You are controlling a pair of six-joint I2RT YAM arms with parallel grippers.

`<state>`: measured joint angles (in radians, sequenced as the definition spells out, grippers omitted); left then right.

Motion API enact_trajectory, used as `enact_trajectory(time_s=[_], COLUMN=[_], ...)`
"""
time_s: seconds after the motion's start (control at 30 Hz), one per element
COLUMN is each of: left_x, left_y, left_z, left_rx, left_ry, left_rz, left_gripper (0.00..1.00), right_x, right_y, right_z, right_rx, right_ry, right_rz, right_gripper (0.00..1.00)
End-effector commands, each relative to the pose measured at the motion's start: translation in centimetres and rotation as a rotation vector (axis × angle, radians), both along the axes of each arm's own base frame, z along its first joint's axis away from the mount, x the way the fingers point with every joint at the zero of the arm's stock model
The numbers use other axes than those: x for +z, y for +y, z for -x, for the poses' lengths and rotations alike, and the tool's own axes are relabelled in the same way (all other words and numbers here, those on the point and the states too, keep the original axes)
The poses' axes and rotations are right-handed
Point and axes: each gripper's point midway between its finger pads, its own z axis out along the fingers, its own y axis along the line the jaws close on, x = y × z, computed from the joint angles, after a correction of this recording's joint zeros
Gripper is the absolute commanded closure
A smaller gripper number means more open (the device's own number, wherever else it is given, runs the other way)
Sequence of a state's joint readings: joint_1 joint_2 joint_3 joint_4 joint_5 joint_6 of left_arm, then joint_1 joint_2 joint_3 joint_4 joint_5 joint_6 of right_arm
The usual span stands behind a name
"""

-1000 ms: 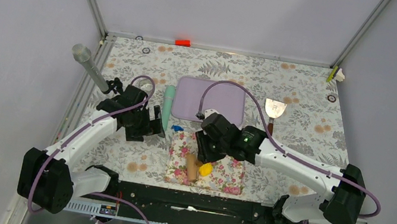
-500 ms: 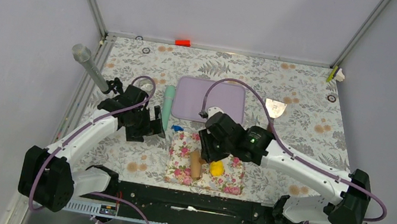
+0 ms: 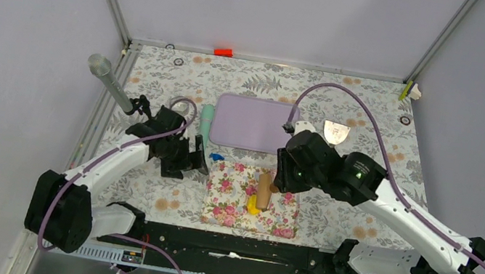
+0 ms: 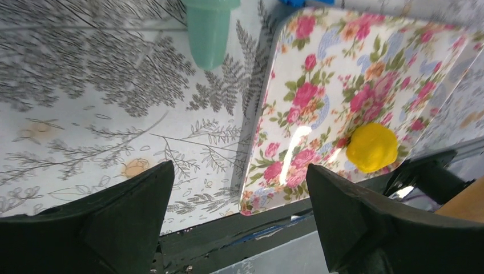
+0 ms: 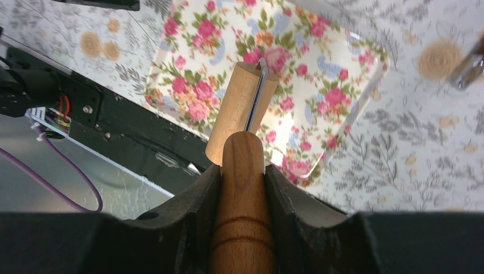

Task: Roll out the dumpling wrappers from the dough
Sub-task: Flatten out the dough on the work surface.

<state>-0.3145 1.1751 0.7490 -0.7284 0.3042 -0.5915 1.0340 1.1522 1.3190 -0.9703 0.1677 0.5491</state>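
**Dough a round lump, pin gripped**

The dough [image 4: 372, 147], a smooth bright-yellow ball, sits on the tray [image 4: 319, 68] just ahead of one finger of the left gripper [image 4: 238, 171], which is spread wide and empty. The right gripper [image 5: 242, 171] clamps the handle of the pin [image 5: 235, 108].

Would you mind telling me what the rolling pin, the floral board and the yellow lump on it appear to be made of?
The rolling pin looks like plain light wood: visible grain, matte tan surface. The floral board seems glossy plastic or laminate, since it shows a bright glare streak. The yellow dough looks soft and matte, like modelling clay.
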Motion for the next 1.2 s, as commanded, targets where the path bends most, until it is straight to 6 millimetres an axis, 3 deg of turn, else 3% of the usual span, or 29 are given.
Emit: enact_trajectory(time_s=[0.0,0.13,0.33,0.57,0.7,0.8,0.93,1.17], left_x=[-0.9,-2.2,-4.1,-5.6,-6.0,-6.5,-6.9,-7.1], left_y=[-2.2,-3.1,-2.5,-3.5,-3.9,-4.1,-4.3,-4.4], left_z=[1.3,1.7,1.9,2.8,2.3,2.1,2.2,2.3], left_rx=[-0.107,-0.109,-0.109,-0.131,-0.112,-0.113,-0.115,-0.119], left_ry=[0.004,0.016,-0.004,0.009,-0.006,-0.001,0.013,0.023], left_rz=[0.021,-0.003,-0.170,-0.214,-0.209,-0.209,-0.208,-0.204], left_gripper=[0.06,0.10,0.23,0.40,0.46,0.57,0.72,0.88], right_x=[-0.9,-2.1,-3.2,-3.6,-4.2,-5.1,-5.8,-6.1], right_y=[-0.7,0.5,0.9,-0.8,-1.3,-1.8,-0.6,0.6], right_z=[1.0,0.8,-0.2,-1.1,-0.9,-0.7,-0.2,-0.3], right_rx=[-0.102,-0.143,-0.205,-0.296,-0.286,-0.299,-0.275,-0.273], right_ry=[0.103,0.142,0.146,0.090,0.088,0.091,0.140,0.165], right_rz=[0.018,-0.004,0.023,0.051,0.061,0.074,0.054,0.021], right_gripper=[1.00,1.00,1.00,1.00,1.00,1.00,1.00,1.00])
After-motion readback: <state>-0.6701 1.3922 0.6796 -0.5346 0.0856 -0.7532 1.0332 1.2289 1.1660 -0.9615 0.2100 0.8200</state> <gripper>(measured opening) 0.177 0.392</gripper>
